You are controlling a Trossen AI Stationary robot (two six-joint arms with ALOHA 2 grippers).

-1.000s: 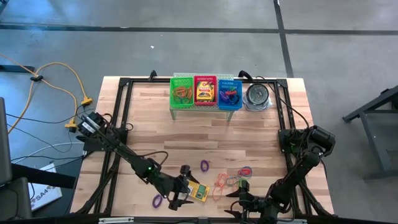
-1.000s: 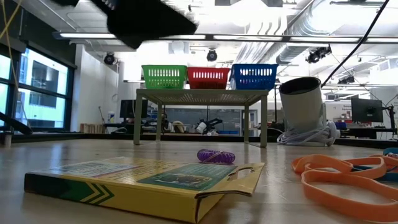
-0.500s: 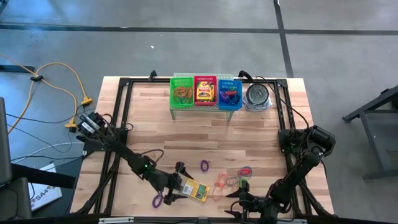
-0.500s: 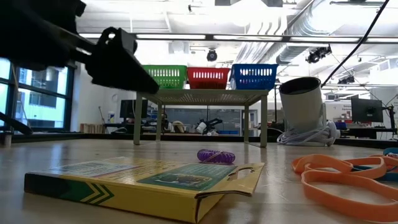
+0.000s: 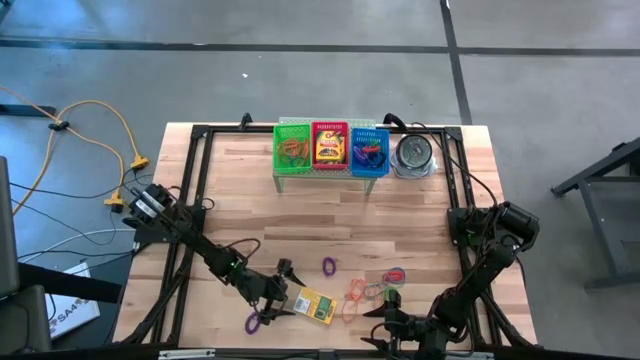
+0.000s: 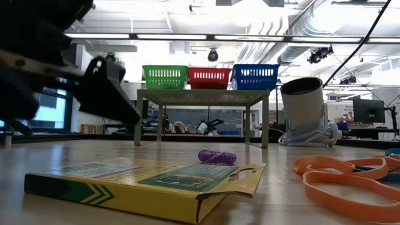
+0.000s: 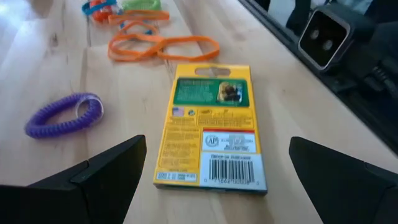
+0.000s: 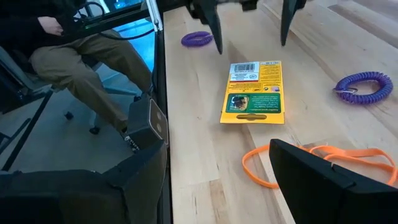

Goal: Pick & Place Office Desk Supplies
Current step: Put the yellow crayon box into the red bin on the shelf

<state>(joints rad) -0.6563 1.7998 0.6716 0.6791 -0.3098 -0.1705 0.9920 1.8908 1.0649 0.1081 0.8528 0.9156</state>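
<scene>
Left gripper [image 5: 277,292] hovers with fingers spread wide and empty just beside the crayon box [image 5: 314,306], which lies flat (barcode side up) on the table [image 5: 240,200] near its front edge; right gripper [image 5: 385,322] waits, fingers apart.

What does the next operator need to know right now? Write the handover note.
Left gripper: open, empty, hovering just short of the crayon box lying flat at the table's near edge.
Right gripper: parked at the near edge, holding nothing.
Done: the baskets already hold some bands and a crayon box.
Left: this crayon box, two purple coil bands, and the orange, green and red bands to its right.
</scene>
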